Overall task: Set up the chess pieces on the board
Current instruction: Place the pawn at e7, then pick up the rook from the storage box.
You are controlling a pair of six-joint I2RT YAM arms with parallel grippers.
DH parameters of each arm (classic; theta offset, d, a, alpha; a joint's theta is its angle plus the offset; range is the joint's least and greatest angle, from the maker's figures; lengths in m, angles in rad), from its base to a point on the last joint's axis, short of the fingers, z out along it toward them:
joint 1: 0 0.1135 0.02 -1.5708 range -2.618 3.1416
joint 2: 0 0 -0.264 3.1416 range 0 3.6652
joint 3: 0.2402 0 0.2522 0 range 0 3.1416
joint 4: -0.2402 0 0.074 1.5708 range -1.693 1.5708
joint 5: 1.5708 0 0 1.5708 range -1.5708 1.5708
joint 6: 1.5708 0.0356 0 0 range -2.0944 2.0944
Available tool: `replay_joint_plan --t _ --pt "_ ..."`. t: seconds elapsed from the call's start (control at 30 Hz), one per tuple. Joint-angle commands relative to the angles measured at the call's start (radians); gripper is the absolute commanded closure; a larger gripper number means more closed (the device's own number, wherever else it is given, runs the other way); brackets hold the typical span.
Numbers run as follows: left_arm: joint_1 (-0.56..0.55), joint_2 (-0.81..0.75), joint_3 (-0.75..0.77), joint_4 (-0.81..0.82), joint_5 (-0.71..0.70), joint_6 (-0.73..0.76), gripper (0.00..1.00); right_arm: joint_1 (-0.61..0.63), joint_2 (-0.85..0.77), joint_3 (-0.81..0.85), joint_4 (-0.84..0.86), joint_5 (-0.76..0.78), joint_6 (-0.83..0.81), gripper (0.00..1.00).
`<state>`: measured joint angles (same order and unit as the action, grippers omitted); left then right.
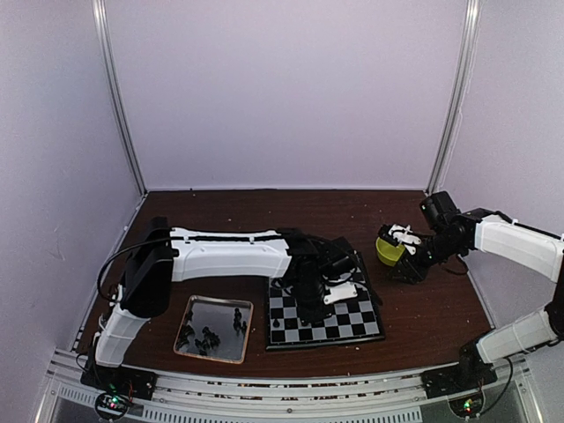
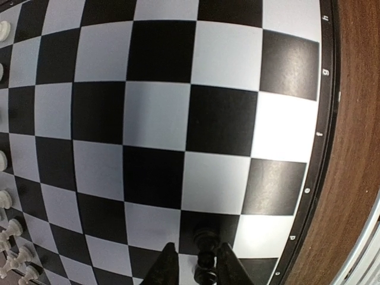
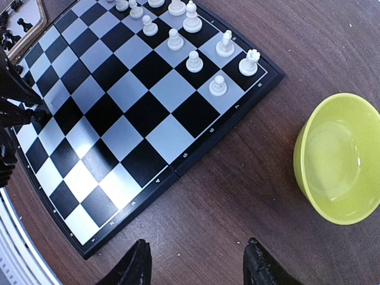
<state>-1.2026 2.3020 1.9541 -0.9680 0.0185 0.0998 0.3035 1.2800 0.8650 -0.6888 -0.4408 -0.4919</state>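
Where the desk (image 1: 414, 326) began on the left, a shiny metal tray (image 1: 217, 302) lay with a cluster of black chess pieces (image 1: 208, 335) loose inside it. Just to the right of the tray sat the board (image 1: 348, 322), flat on the desk. The left arm stretched across the board and held the left tool (image 2: 197, 249) low over the checks. That tool's 2 fingers (image 2: 168, 267) were parted only a little, and 1 black piece (image 2: 205, 261) stood upright between them, close to the rim opposite the white side. A sliver of square showed beside the piece on one side, but I could not tell whether the other finger touched it. Further along, the white pieces (image 3: 193, 59) stood in 2 rows along the board's far edge. Right of the board, apart from its corner, a yellow-green bowl (image 3: 341, 157) rested on the dark wood. The right tool (image 3: 196, 243) hung above the bare desk right of the board and in front of the bowl, its fingers spread wide with nothing between them.
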Motion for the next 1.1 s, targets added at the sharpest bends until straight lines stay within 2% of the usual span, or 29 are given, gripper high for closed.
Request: replay_joint_plan --t 0.0,0.17,0.37,0.53,0.8,0.97,1.07 --pt "0.001 -0.097 0.033 -0.005 -0.051 -0.014 0.76 0.005 0.007 0.025 -0.014 -0.006 -0.004 0.47" --pt "0.009 -0.277 -0.08 0.021 -0.088 -0.059 0.74 0.005 0.011 0.028 -0.015 -0.007 -0.005 0.47" --pt "0.105 -0.537 -0.417 0.079 -0.2 -0.204 0.74 0.005 0.012 0.031 -0.018 -0.011 -0.007 0.47" --pt "0.194 -0.668 -0.649 0.119 -0.175 -0.332 0.76 0.006 0.016 0.033 -0.02 -0.011 -0.007 0.47" --pt "0.225 -0.656 -0.778 0.164 -0.125 -0.387 0.76 0.009 0.018 0.032 -0.02 -0.012 -0.007 0.47" --pt "0.225 -0.629 -0.797 0.2 -0.005 -0.352 0.72 0.009 0.019 0.031 -0.023 -0.009 -0.008 0.47" --pt "0.225 -0.614 -0.796 0.209 -0.038 -0.36 0.72 0.009 0.022 0.031 -0.02 -0.01 -0.008 0.47"
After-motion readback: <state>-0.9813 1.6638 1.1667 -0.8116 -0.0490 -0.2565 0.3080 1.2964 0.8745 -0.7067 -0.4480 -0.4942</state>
